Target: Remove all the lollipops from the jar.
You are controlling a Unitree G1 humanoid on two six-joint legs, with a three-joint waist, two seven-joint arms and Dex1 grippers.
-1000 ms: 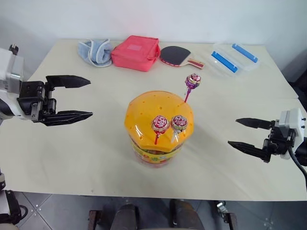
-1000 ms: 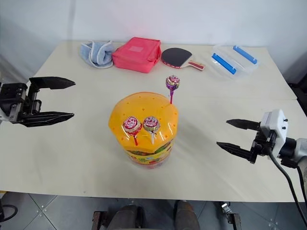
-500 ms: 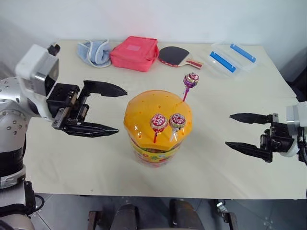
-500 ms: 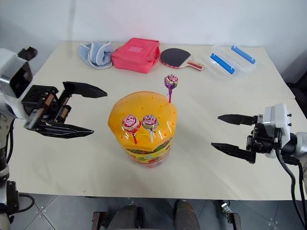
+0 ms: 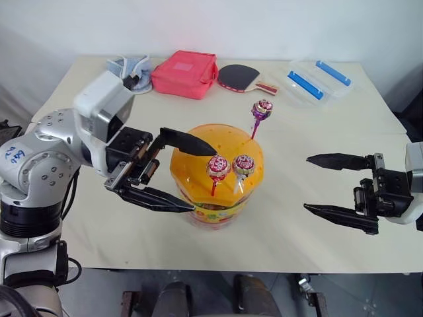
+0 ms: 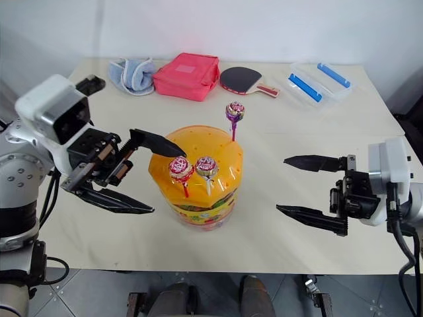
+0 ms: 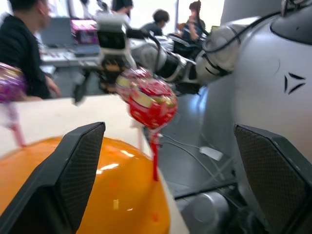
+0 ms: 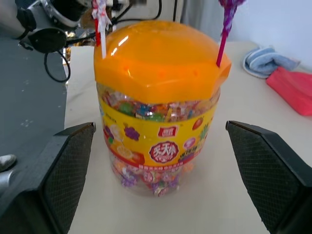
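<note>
1. Left eye view: the left gripper [image 5: 182, 177] sits left of centre with its two black fingers spread wide and holding nothing. One finger reaches over the left edge of the orange lid [image 5: 198, 148]; the other runs low beside the jar [image 5: 218, 210]. I cannot tell whether either touches it.
2. The right gripper [image 5: 316, 183], at the right edge of the frame, is also wide open and empty. It points toward the jar but stands well apart from it.
3. The jar is at the centre of the frame, on the cream table [image 5: 297, 145]. It is a wide clear plastic tub with a colourful printed band and loose sweets visible inside. Its lid is a translucent orange dome, glossy and dotted with small holes.
4. Three lollipops stand in those holes. A red-wrapped one [image 5: 219, 169] and a pinkish one [image 5: 244, 165] sit side by side on the near slope, and a purple one [image 5: 262, 109] rises from the far right edge. The heads are small, round and shiny, on thin sticks.
5. Progress, as I judge it: nothing is removed yet, and all three remain to be pulled out. The left gripper is nearest the red pair.
6. Along the top of the frame lie a blue cloth [image 5: 129, 69], a pink soft case [image 5: 185, 72], a table-tennis paddle [image 5: 238, 76] and clear boxes with blue clips [image 5: 316, 78].
</note>
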